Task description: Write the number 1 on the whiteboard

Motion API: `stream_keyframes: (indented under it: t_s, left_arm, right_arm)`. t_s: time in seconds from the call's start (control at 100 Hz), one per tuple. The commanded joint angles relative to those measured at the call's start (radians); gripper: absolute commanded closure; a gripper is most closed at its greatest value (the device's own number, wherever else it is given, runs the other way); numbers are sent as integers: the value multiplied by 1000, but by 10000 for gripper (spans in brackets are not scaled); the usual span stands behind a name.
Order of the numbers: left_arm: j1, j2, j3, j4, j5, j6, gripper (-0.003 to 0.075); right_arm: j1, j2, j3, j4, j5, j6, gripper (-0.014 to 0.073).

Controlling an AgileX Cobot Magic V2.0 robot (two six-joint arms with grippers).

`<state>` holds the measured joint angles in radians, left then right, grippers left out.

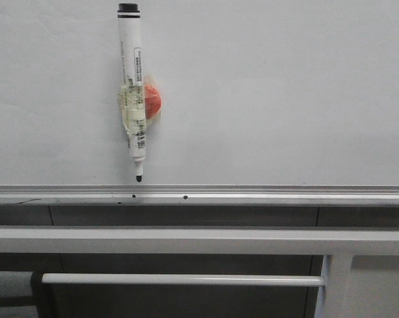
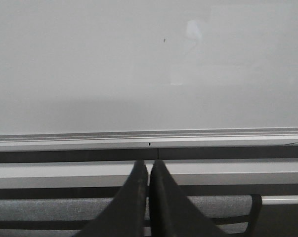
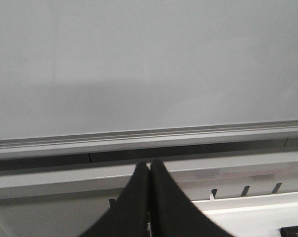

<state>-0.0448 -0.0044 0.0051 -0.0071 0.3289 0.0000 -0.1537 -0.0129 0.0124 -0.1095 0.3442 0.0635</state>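
Observation:
The whiteboard (image 1: 272, 93) is a pale grey-white board with a silver edge rail (image 1: 252, 195) bearing two small dark dots. A white marker pen (image 1: 133, 86) with a black cap lies on it, tip toward the rail, taped to a red piece (image 1: 151, 101). No black stroke of the number 1 shows on the board. My left gripper (image 2: 149, 164) is shut and empty, in front of the board's rail (image 2: 149, 138). My right gripper (image 3: 149, 164) is shut and empty, also in front of the rail (image 3: 149, 134). Neither gripper shows in the front view.
White horizontal metal bars (image 1: 186, 240) run in front of the board's near edge, with a thinner bar (image 1: 179, 279) below. A grey padded piece (image 2: 55, 210) lies under the left gripper. A white slotted part (image 3: 252, 202) sits by the right gripper.

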Motion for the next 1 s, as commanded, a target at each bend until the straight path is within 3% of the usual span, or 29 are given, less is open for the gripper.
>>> stream_keyframes:
  t_s: [0.0,0.22,0.49,0.61,0.78,0.99]
  left_arm:
    - [4,-23,6,-9,-78,0,741]
    - [4,-23,6,-12,-92,0,741]
    - [4,-23,6,-14,-367,0,741]
    - [4,-23,6,-7,-370,0,741]
    - [5,-23,6,-7,-394,0,741]
    - [5,-23,6,-12,-403,0,741]
  right_arm:
    - [-3,-11,28,5,-18,-7,657]
    - [-3,-11,28,5,-18,-7,657]
    - [-3,-11,28,5,-18,-7,657]
    - [-3,-11,28,-87,-16,-7,657]
    - [-3,-11,28,-88,-15,-7,657]
    - [-3,-11,28,-188,-42,-7,657]
